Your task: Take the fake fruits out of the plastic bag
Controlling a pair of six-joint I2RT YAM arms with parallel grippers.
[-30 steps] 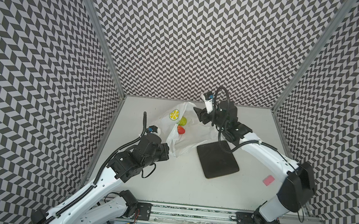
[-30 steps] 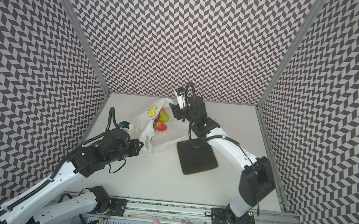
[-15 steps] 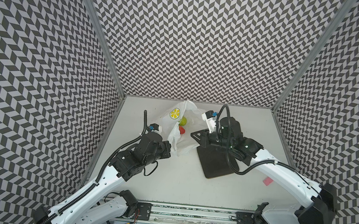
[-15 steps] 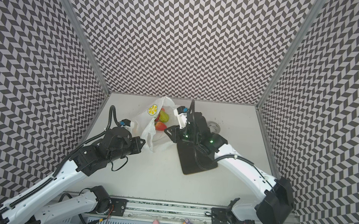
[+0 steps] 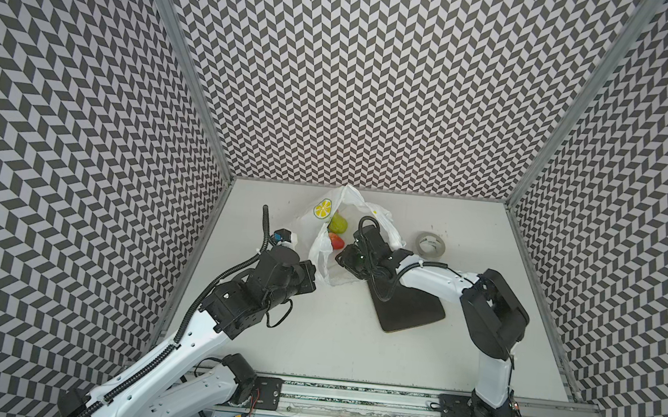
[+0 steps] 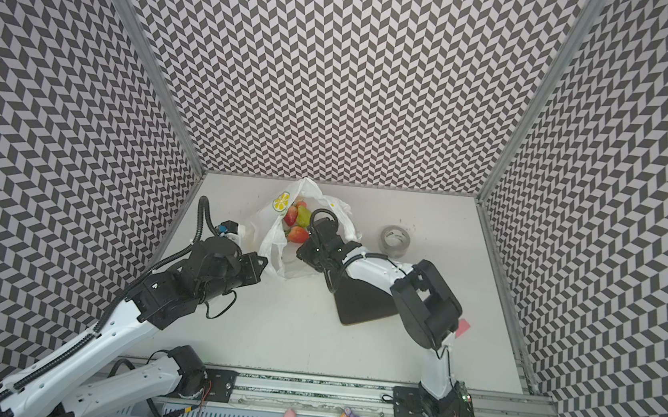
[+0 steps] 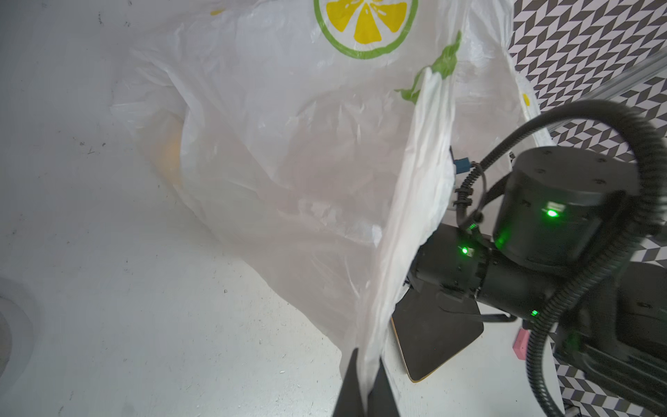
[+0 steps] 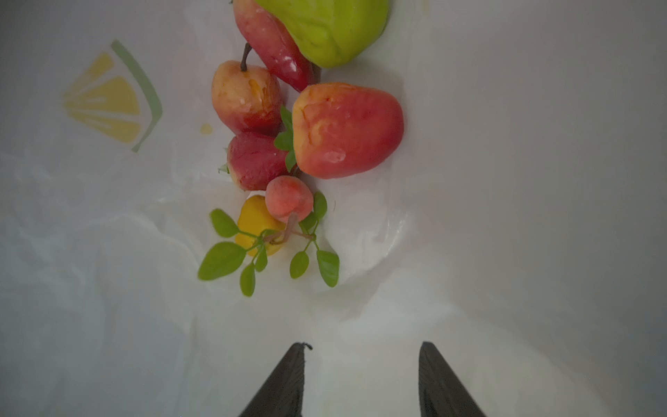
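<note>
Several small glossy toy fruits (image 8: 252, 159) heaped in thin crinkly white lemon-print plastic bag (image 5: 321, 254), just below centre in both top views. Left jaws pinching bag handle (image 7: 408, 216), right jaws spread inside. Likely light, hard, slick: grip big red strawberry (image 8: 346, 130) mid-body.

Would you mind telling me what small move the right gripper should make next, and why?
Probably ease the right gripper forward toward the small peach. Its jaws stand open and empty inside the plastic bag, the fake fruits lie ahead untouched, and the left gripper pinches the bag's edge, holding its mouth open.
</note>
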